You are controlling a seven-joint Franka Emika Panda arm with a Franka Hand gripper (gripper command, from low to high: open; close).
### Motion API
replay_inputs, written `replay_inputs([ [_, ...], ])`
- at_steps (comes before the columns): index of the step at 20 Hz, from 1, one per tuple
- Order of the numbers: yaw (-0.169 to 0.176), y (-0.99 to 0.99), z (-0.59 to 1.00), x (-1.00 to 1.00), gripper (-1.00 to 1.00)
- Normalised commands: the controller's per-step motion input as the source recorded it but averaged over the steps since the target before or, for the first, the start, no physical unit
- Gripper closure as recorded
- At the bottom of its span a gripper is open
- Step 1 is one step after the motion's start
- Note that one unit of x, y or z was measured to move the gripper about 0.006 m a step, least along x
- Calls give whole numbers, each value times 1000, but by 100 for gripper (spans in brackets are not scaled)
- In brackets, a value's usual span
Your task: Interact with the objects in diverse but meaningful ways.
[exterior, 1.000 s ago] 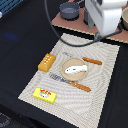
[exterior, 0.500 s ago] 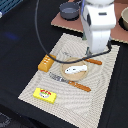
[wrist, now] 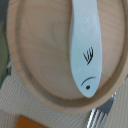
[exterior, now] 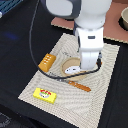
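Observation:
The white fish (wrist: 86, 45) lies on the tan plate (wrist: 35, 55), filling the wrist view from close above. In the exterior view my arm stands over the plate (exterior: 68, 65) and hides its right part, along with the fish's tail. My gripper (exterior: 81, 66) is low over the plate; a greenish finger shows at the wrist view's left edge. The orange bread loaf (exterior: 46, 61) lies to the exterior view's left of the plate. The yellow red-labelled block (exterior: 45, 94) lies at the mat's near left. An orange-handled utensil (exterior: 80, 86) lies in front of the plate. The sausage is hidden.
Everything sits on a pale woven placemat (exterior: 102, 95) on a dark table. A tan bowl (exterior: 123, 18) stands at the far right on a pinkish board (exterior: 62, 22). Fork tines (wrist: 98, 118) and an orange handle (wrist: 30, 123) show beside the plate's rim.
My arm has come from the far side of the mat down over the plate and now covers part of it. The loaf, block and cutlery have not moved.

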Motion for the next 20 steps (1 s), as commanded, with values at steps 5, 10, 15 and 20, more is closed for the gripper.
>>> replay_inputs([
  [5,0,-114,-378,-12,100],
  [10,0,-120,-287,0,100],
  [15,0,-129,-230,0,100],
  [20,0,-156,-107,0,100],
])
